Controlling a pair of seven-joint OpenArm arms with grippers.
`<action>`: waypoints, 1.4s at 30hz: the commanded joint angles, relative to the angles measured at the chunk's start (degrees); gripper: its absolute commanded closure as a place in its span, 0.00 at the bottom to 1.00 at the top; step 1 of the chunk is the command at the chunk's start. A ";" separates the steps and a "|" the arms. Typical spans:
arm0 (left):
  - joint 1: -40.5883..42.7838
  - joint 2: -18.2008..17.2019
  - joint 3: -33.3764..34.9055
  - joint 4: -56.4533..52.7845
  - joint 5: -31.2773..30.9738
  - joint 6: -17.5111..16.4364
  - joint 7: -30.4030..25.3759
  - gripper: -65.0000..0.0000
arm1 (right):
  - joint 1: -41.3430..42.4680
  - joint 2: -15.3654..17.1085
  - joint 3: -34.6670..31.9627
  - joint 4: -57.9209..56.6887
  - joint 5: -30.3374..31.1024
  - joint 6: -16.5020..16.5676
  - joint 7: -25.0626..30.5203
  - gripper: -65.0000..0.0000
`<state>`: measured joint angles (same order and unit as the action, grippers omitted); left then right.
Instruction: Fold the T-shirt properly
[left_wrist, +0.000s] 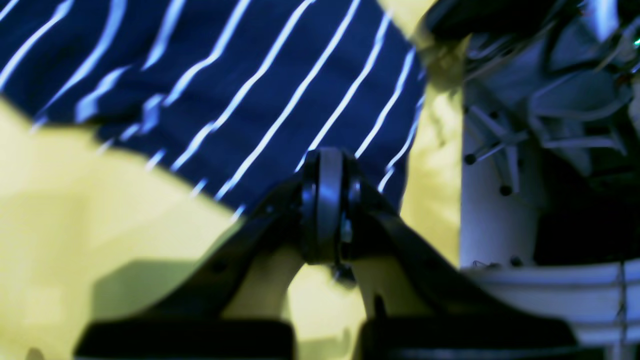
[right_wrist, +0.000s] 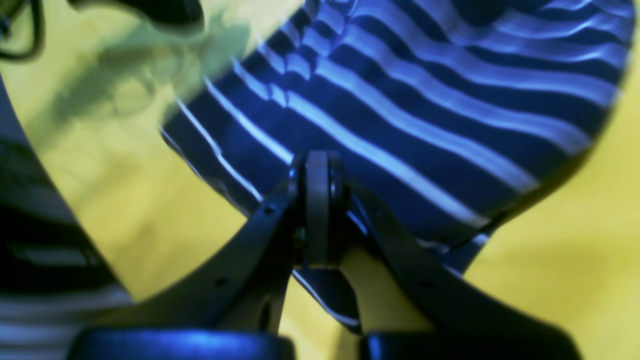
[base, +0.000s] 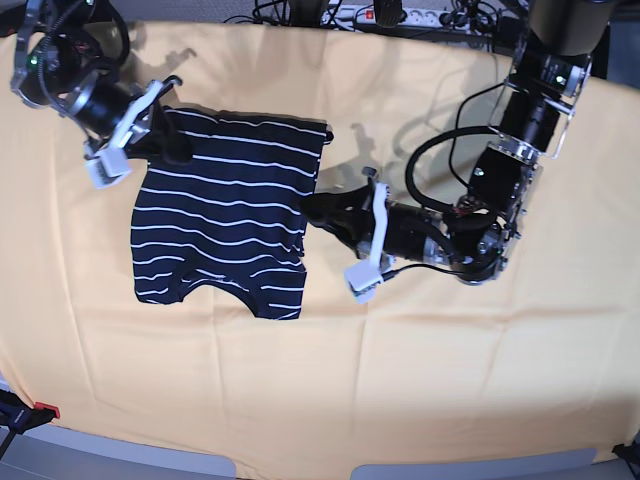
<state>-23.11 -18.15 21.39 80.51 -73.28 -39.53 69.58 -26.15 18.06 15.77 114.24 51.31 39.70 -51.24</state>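
T-shirt (base: 225, 215) partly folded on yellow-orange cloth (base: 420, 380) covering table.

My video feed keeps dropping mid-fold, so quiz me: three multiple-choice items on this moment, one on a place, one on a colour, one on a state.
1. Where does the T-shirt lie on the yellow-orange cloth in the base view?
A. upper left
B. lower right
C. dead centre

2. What colour are the T-shirt's stripes?
A. red
B. white
C. green

3. How is the left pincer?
A. wide open above the shirt
B. shut above the T-shirt
C. shut on a cable

Key: 1 A, the shirt sits toward the upper left, between the arms. 2 B, thin white lines on navy. 3 B, the left wrist view shows its jaws pressed together above the striped fabric; the right pincer looks the same.
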 joint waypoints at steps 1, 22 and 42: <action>-0.61 1.14 -0.42 1.01 -1.57 -0.47 -0.94 1.00 | 0.28 0.63 -0.96 -0.33 -0.63 0.30 1.11 1.00; 5.64 5.09 -0.46 0.98 18.82 -0.47 -1.79 1.00 | -0.96 0.81 8.66 3.02 -17.88 -13.60 -5.40 1.00; 18.69 -11.72 -16.85 23.06 -11.72 -0.47 10.42 1.00 | -7.61 0.85 31.93 3.43 33.69 0.30 -24.30 1.00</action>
<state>-3.33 -29.32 4.97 102.54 -83.42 -39.68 80.66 -33.65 17.91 47.07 116.71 82.48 39.88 -77.36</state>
